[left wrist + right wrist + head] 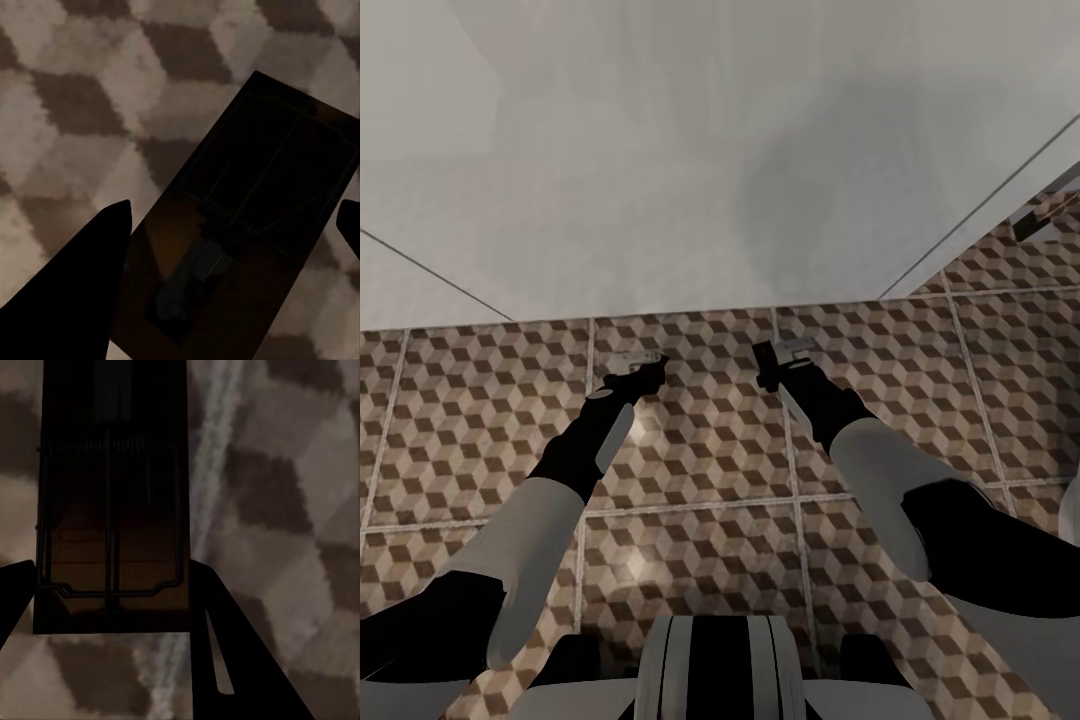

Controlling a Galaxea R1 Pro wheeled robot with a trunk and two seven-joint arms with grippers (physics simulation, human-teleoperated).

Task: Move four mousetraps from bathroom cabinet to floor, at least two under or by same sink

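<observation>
Brown, beige and white cube-patterned tiles cover the bathroom floor (690, 470), which meets a plain white wall (710, 150) at the far side. Both arms reach forward over the tiles. Each wrist view shows what the head view cannot: the left gripper (232, 225) clamped on one mousetrap (255, 225), the right gripper (112, 585) clamped on another mousetrap (112, 510), both above the floor.

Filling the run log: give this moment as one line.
left gripper: shut on left mousetrap | right gripper: shut on right mousetrap | both over bathroom floor, near wall
</observation>
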